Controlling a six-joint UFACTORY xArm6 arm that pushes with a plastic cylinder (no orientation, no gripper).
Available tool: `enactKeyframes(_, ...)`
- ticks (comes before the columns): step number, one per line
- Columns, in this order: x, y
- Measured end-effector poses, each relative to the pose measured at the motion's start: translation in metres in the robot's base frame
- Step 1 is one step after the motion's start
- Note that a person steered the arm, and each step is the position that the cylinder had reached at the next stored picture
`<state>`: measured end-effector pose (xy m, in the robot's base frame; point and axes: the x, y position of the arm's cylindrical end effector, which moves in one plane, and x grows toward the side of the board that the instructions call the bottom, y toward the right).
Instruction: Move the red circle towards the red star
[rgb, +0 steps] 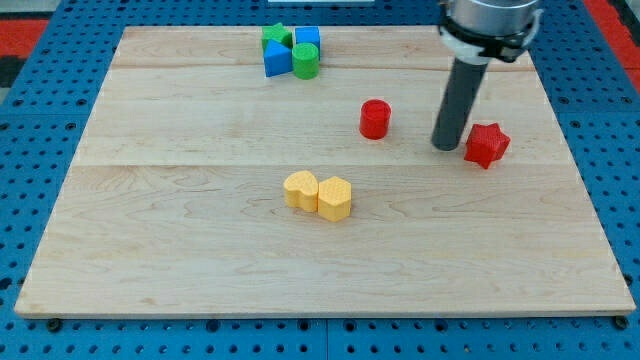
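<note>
The red circle (375, 118) stands on the wooden board right of centre. The red star (487, 145) lies further to the view's right and slightly lower. My tip (446, 147) rests on the board between them, close to the star's left side and well to the right of the circle. It touches neither block as far as I can see.
A cluster of a green star (277, 37), two blue blocks (308, 37) (275, 60) and a green cylinder (306, 62) sits at the view's top. Two yellow blocks (300, 189) (335, 197) sit side by side near the board's centre. The board's right edge (585, 180) is near the star.
</note>
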<state>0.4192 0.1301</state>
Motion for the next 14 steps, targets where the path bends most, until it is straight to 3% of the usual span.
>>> enactKeyframes(2,0.010,-0.101)
enactKeyframes(4,-0.022,-0.157)
enactKeyframes(5,-0.031,-0.152)
enactKeyframes(8,-0.038,-0.001)
enactKeyframes(10,-0.059,-0.052)
enactKeyframes(12,-0.078,-0.001)
enactKeyframes(14,-0.078,0.007)
